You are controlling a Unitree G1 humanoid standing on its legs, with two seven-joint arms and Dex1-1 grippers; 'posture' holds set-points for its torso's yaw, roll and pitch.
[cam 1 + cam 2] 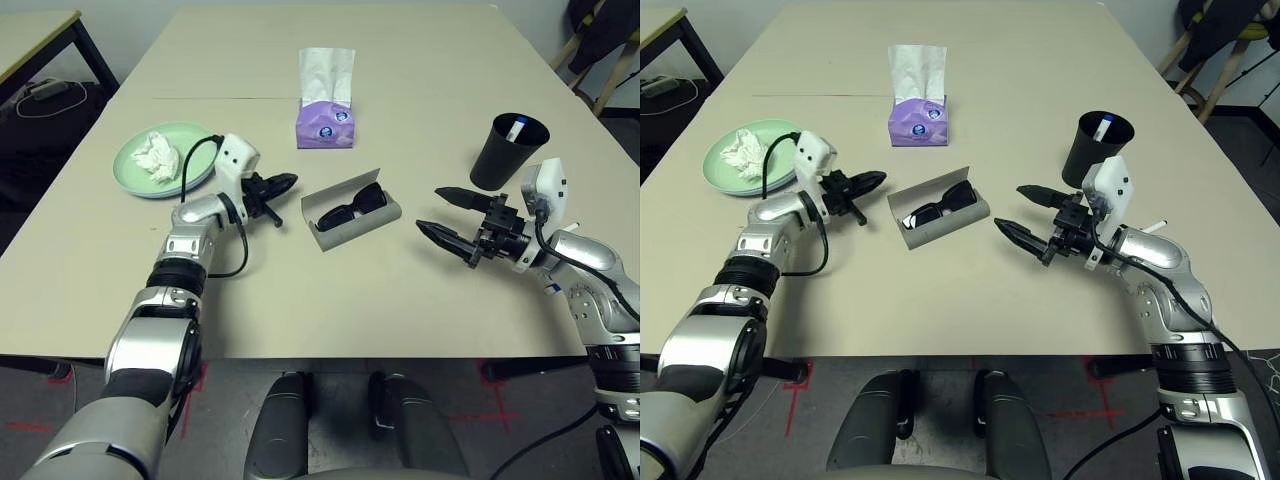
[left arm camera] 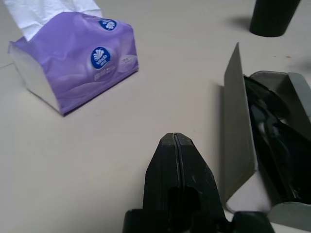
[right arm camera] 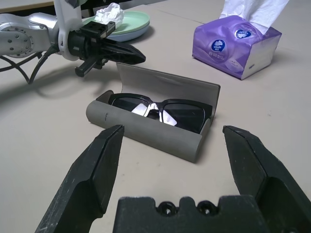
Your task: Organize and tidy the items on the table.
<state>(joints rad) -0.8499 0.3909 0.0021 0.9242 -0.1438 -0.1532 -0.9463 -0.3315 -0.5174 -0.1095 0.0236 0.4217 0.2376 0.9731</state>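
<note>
An open grey glasses case (image 1: 352, 215) lies mid-table with black sunglasses (image 1: 357, 203) inside, its lid standing up. My left gripper (image 1: 288, 183) is shut and empty, its tip just left of the case lid (image 2: 238, 126). My right gripper (image 1: 428, 209) is open, a short way right of the case, with its fingers pointing at it (image 3: 146, 126). A pale green plate (image 1: 185, 132) at the left holds crumpled white tissue (image 1: 155, 156). A black cup (image 1: 505, 155) at the right holds a white marker pen (image 1: 515, 129).
A purple tissue box (image 1: 325, 118) stands behind the case. A smaller desk (image 1: 30, 40) with black legs is off the far left corner. Chair legs (image 1: 600, 60) show at the far right. Bare tabletop (image 1: 330, 300) lies in front of the case.
</note>
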